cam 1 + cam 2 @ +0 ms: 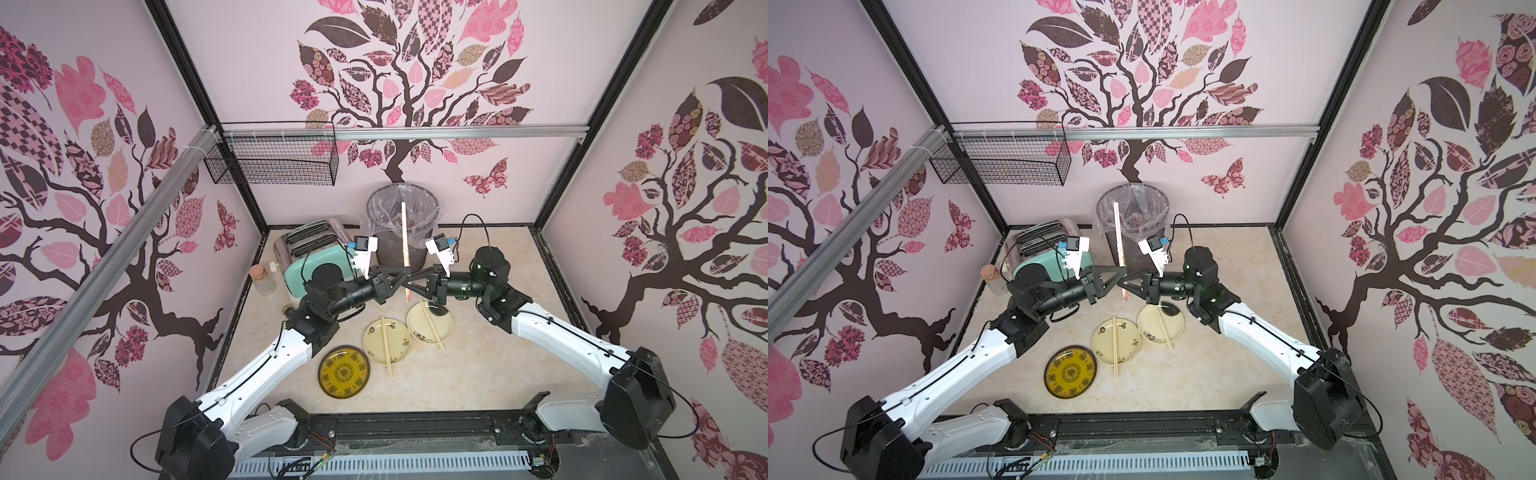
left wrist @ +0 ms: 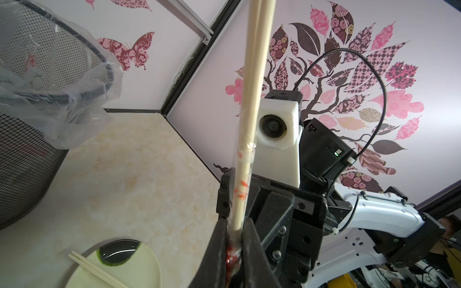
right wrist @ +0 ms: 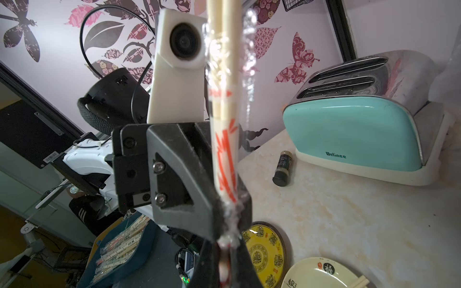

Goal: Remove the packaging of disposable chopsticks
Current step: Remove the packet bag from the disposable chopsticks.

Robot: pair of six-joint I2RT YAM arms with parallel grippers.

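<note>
In both top views my left gripper [image 1: 402,279] and right gripper [image 1: 412,285] meet tip to tip in front of the mesh bin [image 1: 388,253]. Between them they hold one pair of chopsticks [image 1: 1117,228] upright. Two more pairs [image 1: 387,345] lie bare across the cream plates [image 1: 374,332], while the yellow plate [image 1: 345,372] has none. I judge two pairs done and this third one half freed.

In the left wrist view the pale, smooth, square-edged sticks [image 2: 257,62] rise bare above the sleeve [image 2: 240,189], a thin glossy film with orange print. It covers only their lower part. My left jaws are almost together, with the sleeve's crumpled red end pressed between them.

In the right wrist view my right jaws are closed on the crinkled, glinting plastic [image 3: 229,234] at the sleeve's foot. The left fingers [image 3: 199,189] sit just above them.

What is left, I think, is to draw the sticks fully clear, bin the film and lay the pair on the yellow plate.
</note>
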